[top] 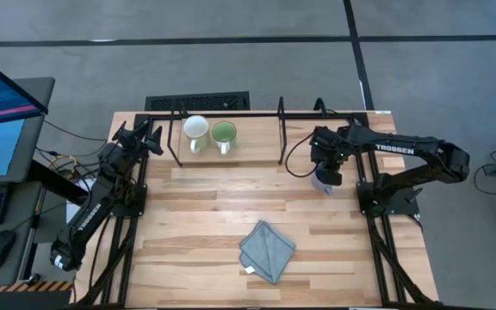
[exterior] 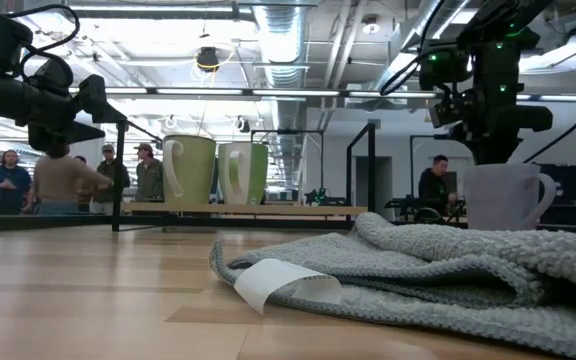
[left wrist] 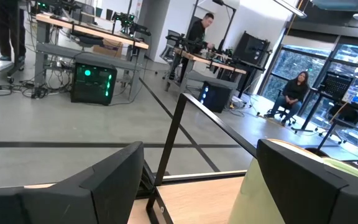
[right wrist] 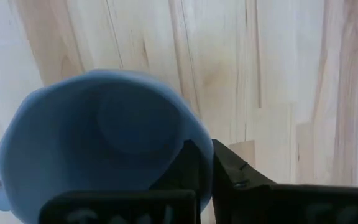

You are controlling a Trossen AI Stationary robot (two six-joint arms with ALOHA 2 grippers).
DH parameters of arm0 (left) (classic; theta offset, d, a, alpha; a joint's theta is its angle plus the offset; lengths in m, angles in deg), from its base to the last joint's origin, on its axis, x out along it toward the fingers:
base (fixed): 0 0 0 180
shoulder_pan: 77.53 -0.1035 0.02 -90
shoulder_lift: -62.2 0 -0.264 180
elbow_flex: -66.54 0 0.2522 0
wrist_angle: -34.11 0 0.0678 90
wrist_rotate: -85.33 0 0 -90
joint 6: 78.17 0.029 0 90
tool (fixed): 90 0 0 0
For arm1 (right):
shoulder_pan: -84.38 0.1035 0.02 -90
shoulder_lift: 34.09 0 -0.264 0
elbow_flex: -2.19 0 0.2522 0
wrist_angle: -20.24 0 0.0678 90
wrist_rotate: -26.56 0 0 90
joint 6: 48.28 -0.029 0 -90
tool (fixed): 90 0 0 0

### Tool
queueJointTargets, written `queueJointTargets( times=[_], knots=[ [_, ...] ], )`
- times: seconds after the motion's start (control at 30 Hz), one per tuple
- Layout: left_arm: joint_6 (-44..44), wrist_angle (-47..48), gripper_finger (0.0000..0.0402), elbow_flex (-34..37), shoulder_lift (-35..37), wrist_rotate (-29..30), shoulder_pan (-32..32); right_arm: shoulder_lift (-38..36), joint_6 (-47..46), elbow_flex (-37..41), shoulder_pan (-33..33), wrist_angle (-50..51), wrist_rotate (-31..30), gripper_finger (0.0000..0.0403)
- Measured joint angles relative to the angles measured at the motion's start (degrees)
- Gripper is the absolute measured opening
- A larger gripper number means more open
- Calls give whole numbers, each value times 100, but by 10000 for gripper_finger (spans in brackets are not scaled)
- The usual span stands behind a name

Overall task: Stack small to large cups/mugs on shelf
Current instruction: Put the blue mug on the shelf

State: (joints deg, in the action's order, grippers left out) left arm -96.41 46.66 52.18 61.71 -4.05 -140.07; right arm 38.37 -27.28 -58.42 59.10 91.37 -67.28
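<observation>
In the high view the right tool covered most of the blue-grey mug, so only a pale sliver showed beneath it. The right wrist view cut that mug off at its lower edge, and the dark fingers hid part of the rim. In the left wrist view the white mug was largely hidden behind a finger. The people beyond the table were clearly visible.
</observation>
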Motion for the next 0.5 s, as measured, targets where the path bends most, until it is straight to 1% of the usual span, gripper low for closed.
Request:
queueJointTargets(
  times=[0.17, 0.23, 0.5],
  knots=[
    [0, 0, 304, 2, 0, 0, -1, 24, -89, -139, 4, 146, 67, 24],
    [0, 0, 304, 2, 0, 0, 0, 27, -110, -298, 4, 202, 82, 19],
    [-1, 0, 304, 2, 0, 0, -2, 28, -245, -977, 3, 684, 69, 19]
  ],
)
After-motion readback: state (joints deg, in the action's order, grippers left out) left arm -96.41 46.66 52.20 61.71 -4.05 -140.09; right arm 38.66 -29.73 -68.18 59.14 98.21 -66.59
